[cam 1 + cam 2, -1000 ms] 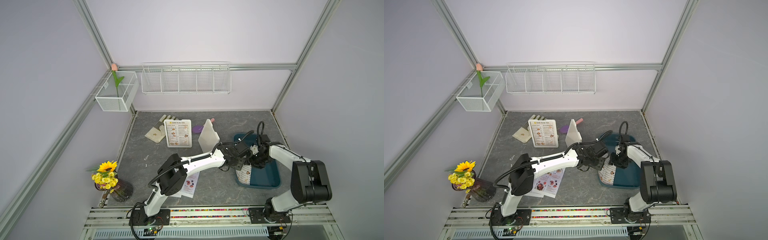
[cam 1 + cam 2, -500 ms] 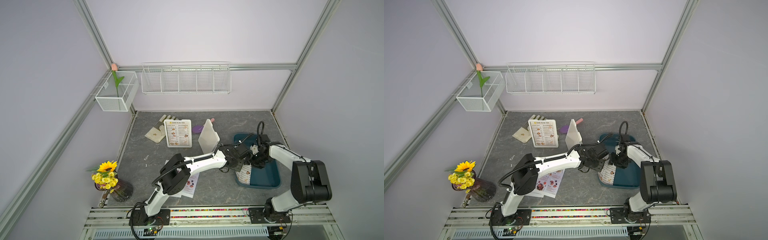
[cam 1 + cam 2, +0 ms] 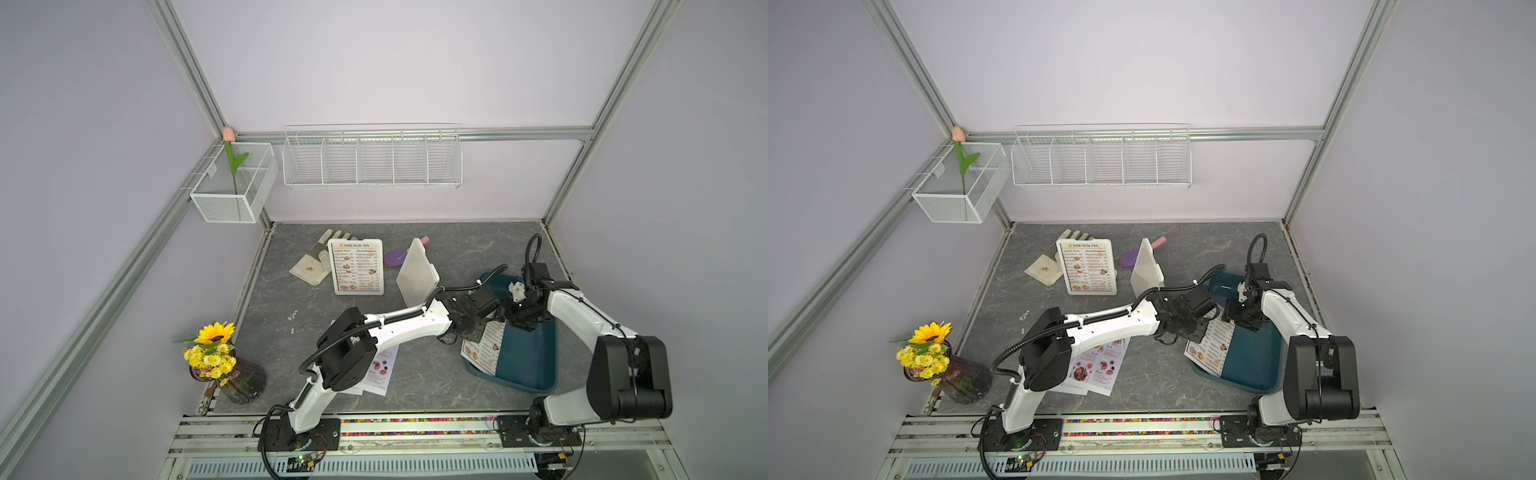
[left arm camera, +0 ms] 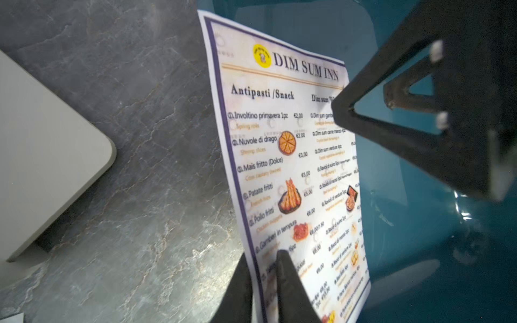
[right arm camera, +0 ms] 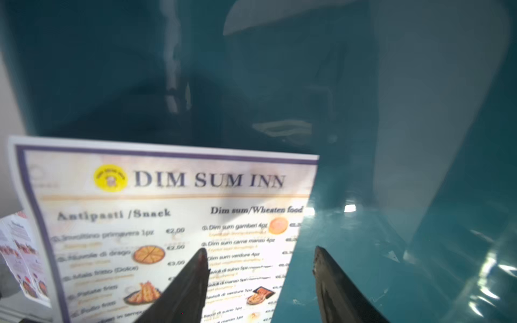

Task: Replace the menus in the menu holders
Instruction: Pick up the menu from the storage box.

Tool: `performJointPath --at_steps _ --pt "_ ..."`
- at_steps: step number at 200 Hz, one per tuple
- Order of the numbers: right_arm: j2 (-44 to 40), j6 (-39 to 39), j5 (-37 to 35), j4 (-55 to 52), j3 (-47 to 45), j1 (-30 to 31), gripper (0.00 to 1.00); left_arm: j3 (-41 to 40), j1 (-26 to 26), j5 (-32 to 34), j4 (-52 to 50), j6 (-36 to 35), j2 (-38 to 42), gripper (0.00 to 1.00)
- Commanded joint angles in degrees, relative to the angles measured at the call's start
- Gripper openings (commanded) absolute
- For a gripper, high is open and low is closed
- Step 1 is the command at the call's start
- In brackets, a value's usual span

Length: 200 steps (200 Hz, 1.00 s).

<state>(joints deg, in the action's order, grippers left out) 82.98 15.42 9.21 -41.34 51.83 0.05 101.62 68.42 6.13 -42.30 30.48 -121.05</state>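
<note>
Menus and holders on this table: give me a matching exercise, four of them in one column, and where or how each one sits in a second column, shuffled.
Column one
1. loose Dim Sum Inn sheet
2. holder with a menu
3. other holder
4. food-photo sheets

Column two
A. flat on the table, near the front
B. stands beside the glove
C. pinched by the left gripper over the teal tray
D. stands by the purple object, showing plain white

Pairs: 1-C, 2-B, 3-D, 4-A
</note>
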Motion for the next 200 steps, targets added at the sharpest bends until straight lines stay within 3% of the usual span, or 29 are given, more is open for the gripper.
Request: performJointPath --at_steps 1,103,161,200 --pt "-0.8 0.8 -1.7 -1.0 -0.3 -2.2 0.62 -0.3 0.3 0.6 -0.7 -0.6 2.7 0.18" --pt "-2.8 1.3 -0.8 -0.3 0.4 -4.0 0.63 1.1 0.2 2.8 -1.5 -2.4 4.0 0.08" --pt "-12.3 -1.9 8.0 3.1 3.8 -4.0 0.80 7.7 -0.1 8.1 -4.9 -7.6 5.8 0.00" --pt "-18.3 -2.3 13.9 11.0 5.2 -4.3 0.84 15.7 -1.7 11.8 -9.7 -15.4 8.4 0.00"
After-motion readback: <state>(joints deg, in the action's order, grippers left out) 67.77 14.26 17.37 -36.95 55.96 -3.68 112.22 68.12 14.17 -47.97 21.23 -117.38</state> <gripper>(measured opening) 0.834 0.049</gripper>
